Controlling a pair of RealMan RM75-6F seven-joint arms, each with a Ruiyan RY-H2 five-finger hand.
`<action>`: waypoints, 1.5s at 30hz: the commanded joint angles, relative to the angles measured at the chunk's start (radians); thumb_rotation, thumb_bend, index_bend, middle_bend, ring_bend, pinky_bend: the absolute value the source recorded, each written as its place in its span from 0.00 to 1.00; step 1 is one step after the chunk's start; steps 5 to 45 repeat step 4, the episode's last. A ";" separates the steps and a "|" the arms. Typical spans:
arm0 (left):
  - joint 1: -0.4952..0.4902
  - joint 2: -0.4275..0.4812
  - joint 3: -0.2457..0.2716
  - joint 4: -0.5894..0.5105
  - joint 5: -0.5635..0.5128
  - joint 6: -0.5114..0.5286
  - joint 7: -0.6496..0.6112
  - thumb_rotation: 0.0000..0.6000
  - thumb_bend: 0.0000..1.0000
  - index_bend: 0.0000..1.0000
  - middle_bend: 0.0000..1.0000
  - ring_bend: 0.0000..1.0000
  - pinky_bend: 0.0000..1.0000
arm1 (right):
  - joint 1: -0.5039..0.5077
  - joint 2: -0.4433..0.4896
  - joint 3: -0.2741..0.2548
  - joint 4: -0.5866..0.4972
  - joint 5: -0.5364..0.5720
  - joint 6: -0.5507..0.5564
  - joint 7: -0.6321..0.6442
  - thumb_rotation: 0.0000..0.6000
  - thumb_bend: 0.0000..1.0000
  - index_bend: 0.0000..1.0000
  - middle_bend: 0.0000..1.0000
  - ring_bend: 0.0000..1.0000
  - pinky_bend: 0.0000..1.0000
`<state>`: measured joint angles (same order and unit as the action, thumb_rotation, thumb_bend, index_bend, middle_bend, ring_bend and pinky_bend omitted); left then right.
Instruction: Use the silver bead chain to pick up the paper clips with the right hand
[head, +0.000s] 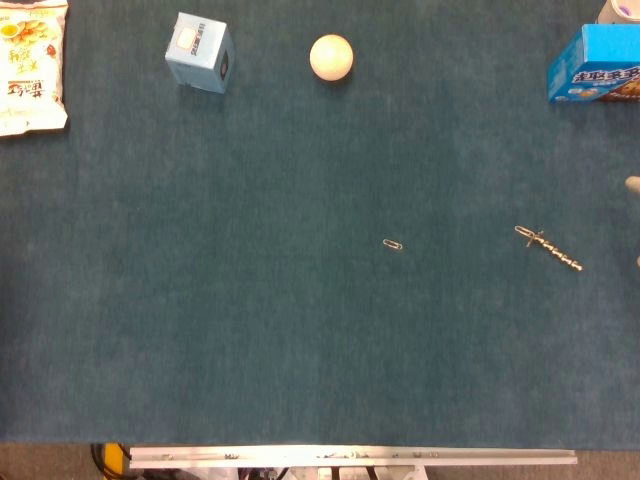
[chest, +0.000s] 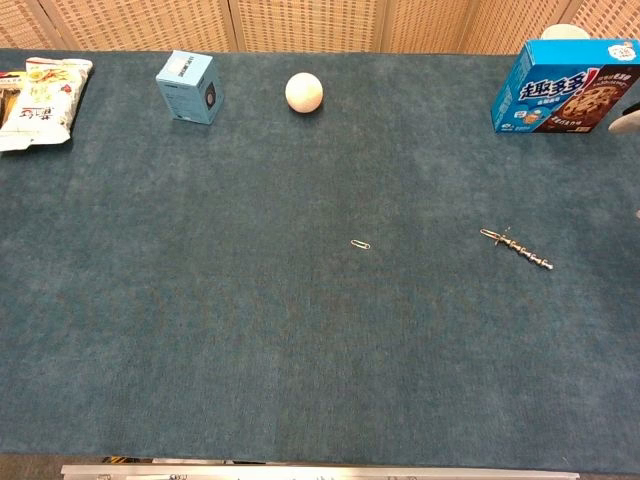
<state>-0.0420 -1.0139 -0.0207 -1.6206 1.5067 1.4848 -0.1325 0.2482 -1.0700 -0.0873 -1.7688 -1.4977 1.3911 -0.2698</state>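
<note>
The silver bead chain (head: 548, 249) (chest: 516, 248) lies loose on the blue cloth at the right, slanting down to the right, with a small wire loop at its upper left end. One paper clip (head: 393, 244) (chest: 360, 244) lies alone near the table's middle, well left of the chain. Of my right hand (head: 634, 184) (chest: 637, 213) only pale fingertips show at the right edge, spread apart and holding nothing, right of the chain and clear of it. My left hand is in neither view.
A small light-blue box (head: 198, 52) (chest: 189, 86) and a cream ball (head: 331, 57) (chest: 304, 92) stand at the back. A blue cookie box (head: 595, 65) (chest: 562, 85) is at the back right, a snack bag (head: 30, 65) (chest: 40, 100) at the back left.
</note>
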 joint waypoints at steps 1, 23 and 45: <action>-0.002 -0.002 -0.001 0.001 -0.006 -0.005 0.005 1.00 0.00 0.38 0.37 0.31 0.44 | -0.034 0.017 -0.008 -0.004 -0.030 0.037 0.071 1.00 0.18 0.23 0.16 0.00 0.06; -0.004 -0.008 -0.004 0.000 -0.016 -0.010 0.024 1.00 0.00 0.38 0.37 0.31 0.44 | -0.048 0.025 0.001 0.010 -0.023 0.042 0.132 1.00 0.18 0.23 0.16 0.00 0.06; -0.004 -0.008 -0.004 0.000 -0.016 -0.010 0.024 1.00 0.00 0.38 0.37 0.31 0.44 | -0.048 0.025 0.001 0.010 -0.023 0.042 0.132 1.00 0.18 0.23 0.16 0.00 0.06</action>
